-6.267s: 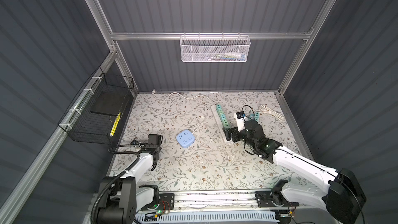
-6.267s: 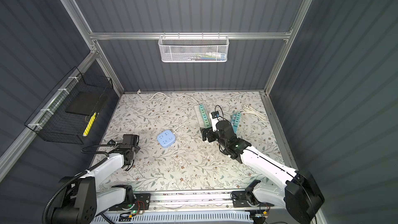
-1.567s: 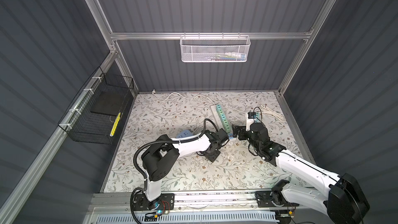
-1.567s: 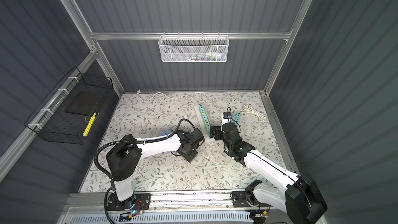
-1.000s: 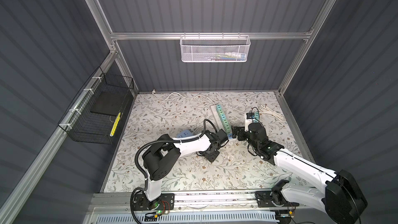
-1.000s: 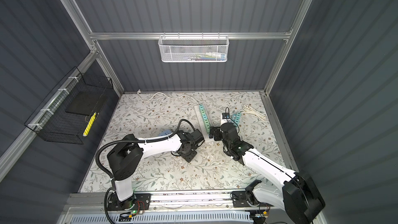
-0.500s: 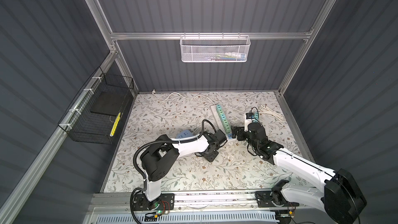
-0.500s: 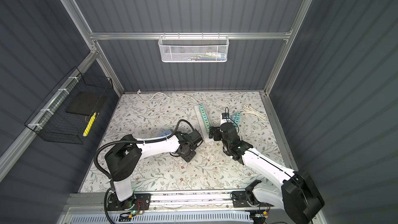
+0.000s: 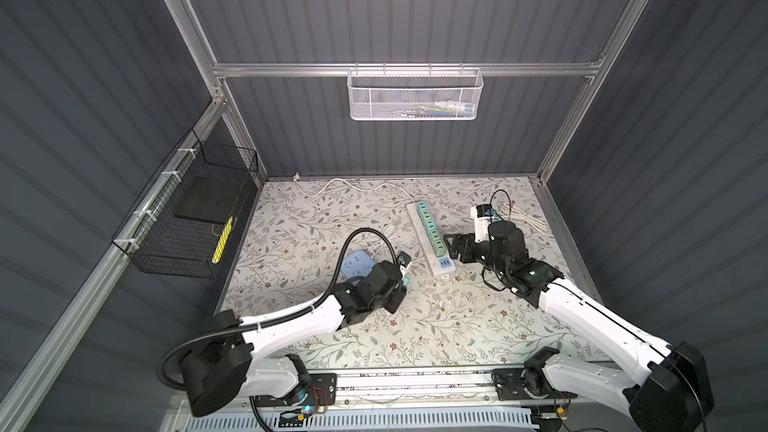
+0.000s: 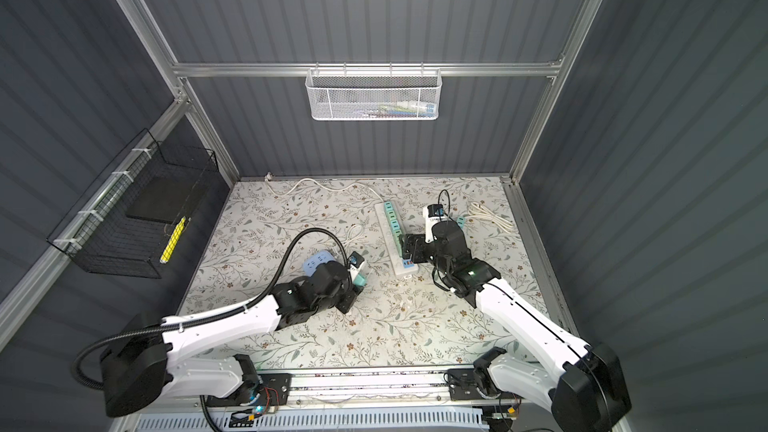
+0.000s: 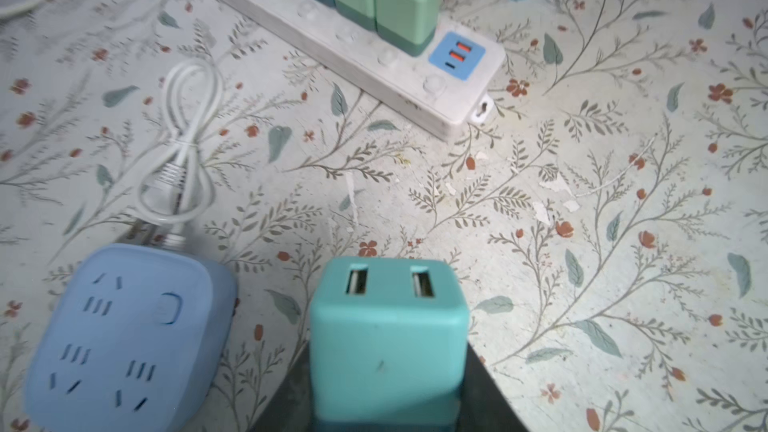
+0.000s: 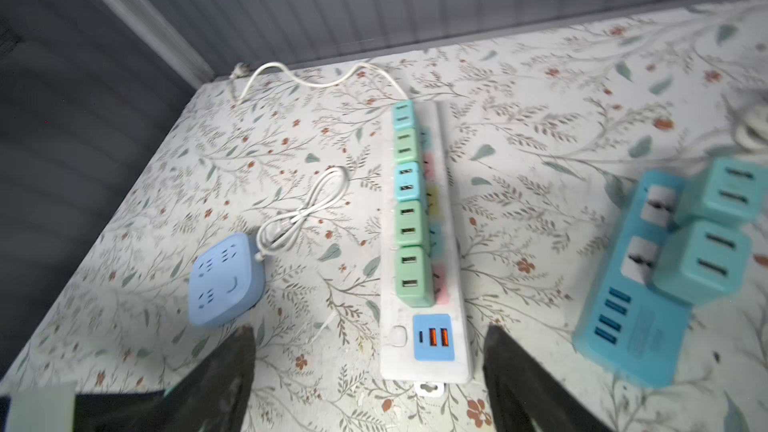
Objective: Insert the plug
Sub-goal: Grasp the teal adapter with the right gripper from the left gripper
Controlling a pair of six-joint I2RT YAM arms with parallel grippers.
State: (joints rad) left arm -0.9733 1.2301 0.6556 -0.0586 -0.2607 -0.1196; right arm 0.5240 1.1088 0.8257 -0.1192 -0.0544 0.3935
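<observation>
At the left gripper (image 11: pixel 388 384) we record jaws clamped on the teal plug (image 11: pixel 386 317); we judge the step in hand to be passing it to the right gripper. For the insertion afterwards we advise: hold the plug level, square its prongs to the slots before descent, press straight down without rocking, and let go only once it sits flush. The receiver should be braced, as a light block may slide on the floral table cover (image 11: pixel 582 201).

The plug sits between the left jaws, USB ports toward the wrist camera, prongs out of sight. Just beside it, not touching, lies the light blue socket block (image 11: pixel 124 334) with free slots on top. Farther ahead is the white power strip (image 12: pixel 428 369), its adapter row apparently full; we judge the block the likelier receiver but cannot confirm it. The right gripper (image 12: pixel 369 338) stands with jaws apart, either side of the strip's USB end, holding nothing.
</observation>
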